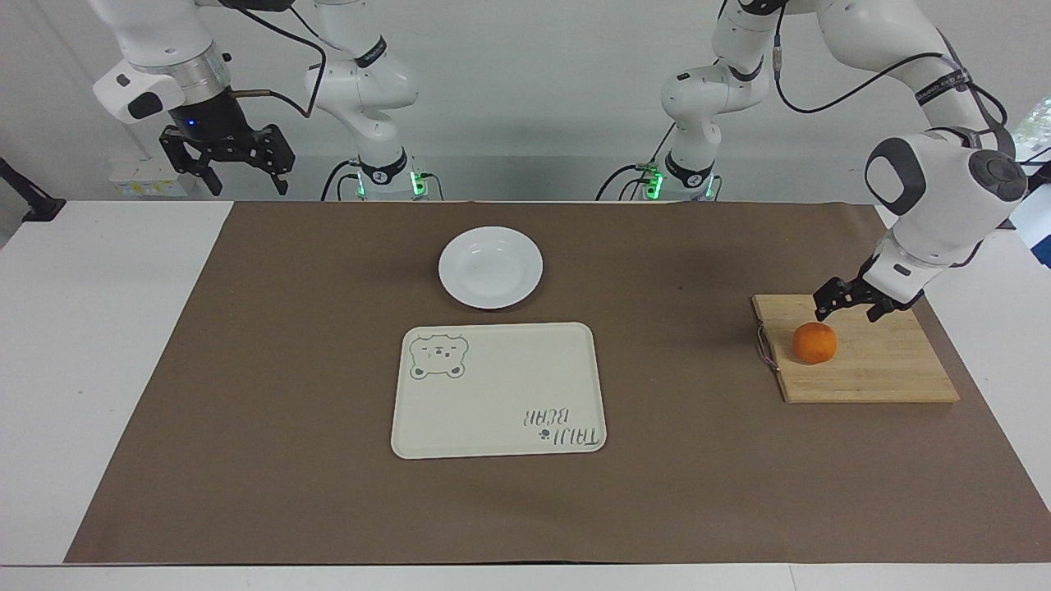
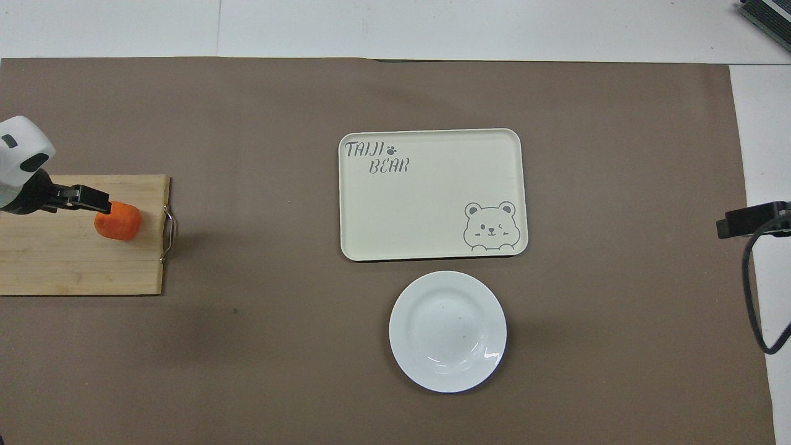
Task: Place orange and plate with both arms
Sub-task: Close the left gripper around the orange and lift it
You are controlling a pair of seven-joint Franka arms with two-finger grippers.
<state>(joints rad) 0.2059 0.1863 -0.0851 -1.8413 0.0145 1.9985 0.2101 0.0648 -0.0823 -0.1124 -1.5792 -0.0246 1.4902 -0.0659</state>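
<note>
Orange resting on wooden cutting board at left arm's end of counter, near board's metal handle. Left end effector low over the board, just at about 1 o'clock from the orange in the facing view, fingers apart, nothing between them; contact with the fruit not evident, small gap visible in facing view. In the overhead view, left end effector overlapping the orange at its 10 o'clock edge. Plate lying flat on brown mat mid-counter, empty, nearer to the robots than cream tray; plate at 12 o'clock of tray in facing view, just apart from its rim. Tray printed with bear drawing and lettering, nothing on it. Overhead: plate at 6 o'clock of tray, cutting board well apart at tray's 9 o'clock. Right end effector raised high at right arm's end, about mid-depth of the counter, fingers apart, empty; right arm waiting. Overhead shows only its tip at 3 o'clock of the tray, well clear of plate.
</note>
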